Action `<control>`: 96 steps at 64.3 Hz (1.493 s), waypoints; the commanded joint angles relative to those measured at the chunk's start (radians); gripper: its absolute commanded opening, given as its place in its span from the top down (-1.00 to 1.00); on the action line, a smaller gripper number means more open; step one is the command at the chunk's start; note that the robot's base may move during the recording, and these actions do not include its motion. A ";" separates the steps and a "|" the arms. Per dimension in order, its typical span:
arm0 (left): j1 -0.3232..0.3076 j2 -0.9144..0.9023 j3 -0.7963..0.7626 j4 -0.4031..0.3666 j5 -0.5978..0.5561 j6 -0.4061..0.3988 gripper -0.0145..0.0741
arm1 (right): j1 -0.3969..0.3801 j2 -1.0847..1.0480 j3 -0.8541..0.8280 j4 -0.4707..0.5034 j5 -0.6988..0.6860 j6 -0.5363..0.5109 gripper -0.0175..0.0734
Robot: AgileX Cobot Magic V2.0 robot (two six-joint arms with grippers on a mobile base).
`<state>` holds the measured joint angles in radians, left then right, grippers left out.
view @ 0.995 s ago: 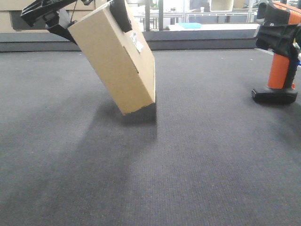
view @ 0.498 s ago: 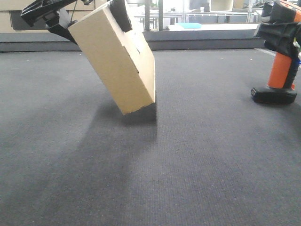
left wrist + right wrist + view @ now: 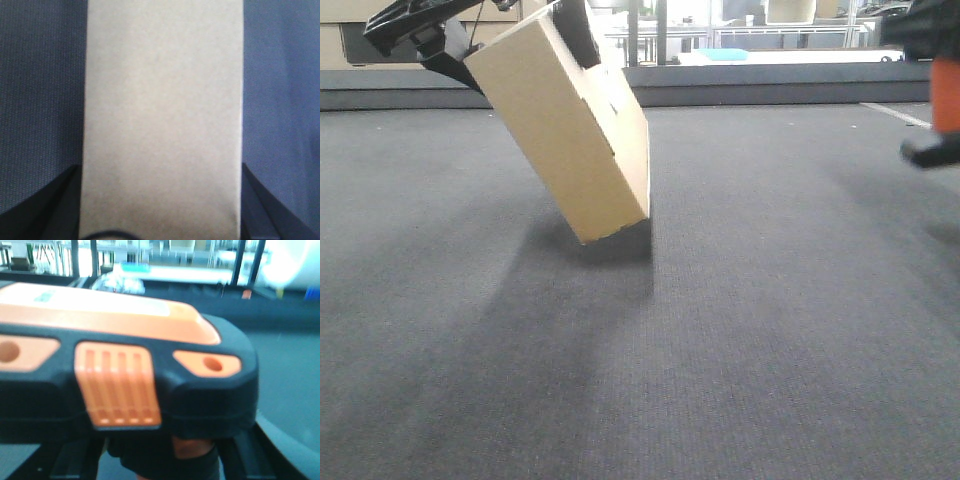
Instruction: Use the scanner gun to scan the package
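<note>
We've got the grey carpet-textured worktop [image 3: 770, 330] filling most of the front view, with a dark raised ledge [image 3: 770, 88] along its far edge and bright glazed framing behind. The package [image 3: 570, 130] is left of centre, plain tan cardboard, tilted hard. Its upper end is at top left and its lower corner is down by the worktop with the shadow right under it; we can't tell if that corner touches. In the left wrist view the package [image 3: 162, 120] is a blank tan face running up the middle of the frame, worktop on both sides. The scanner gun [image 3: 942, 110] is at the far right edge, well apart from the package, cropped and blurred. We see the orange handle and black base, and the base looks clear of the worktop. In the right wrist view the scanner gun [image 3: 125, 375] fills the frame: black head, orange top panel, orange ribbed pad, two round orange inserts. Left end effector [image 3: 515, 45] is clamped on the package's upper end, one black finger [image 3: 582, 35] over the top right edge and the rest behind at left. The left wrist view shows its fingers [image 3: 50, 210] hard against both long edges. Right end effector [image 3: 162, 460] is closed on the scanner gun's handle just below the head, dark fingers either side.
</note>
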<state>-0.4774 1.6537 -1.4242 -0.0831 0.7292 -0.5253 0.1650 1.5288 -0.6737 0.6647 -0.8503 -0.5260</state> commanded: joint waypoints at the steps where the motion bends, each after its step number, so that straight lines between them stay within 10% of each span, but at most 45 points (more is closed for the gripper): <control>1: 0.005 -0.012 -0.003 -0.001 -0.015 0.001 0.92 | -0.001 -0.063 -0.005 -0.015 -0.056 -0.085 0.96; 26: 0.005 -0.012 -0.003 -0.005 -0.017 0.001 0.92 | -0.001 -0.082 -0.005 -0.015 -0.014 -0.381 0.96; 96: 0.005 -0.012 -0.005 -0.100 0.040 0.003 0.92 | 0.002 -0.071 -0.005 -0.065 -0.040 -0.496 0.97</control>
<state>-0.4774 1.6537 -1.4242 -0.1424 0.7867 -0.5253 0.1650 1.4665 -0.6737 0.6458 -0.8358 -1.0126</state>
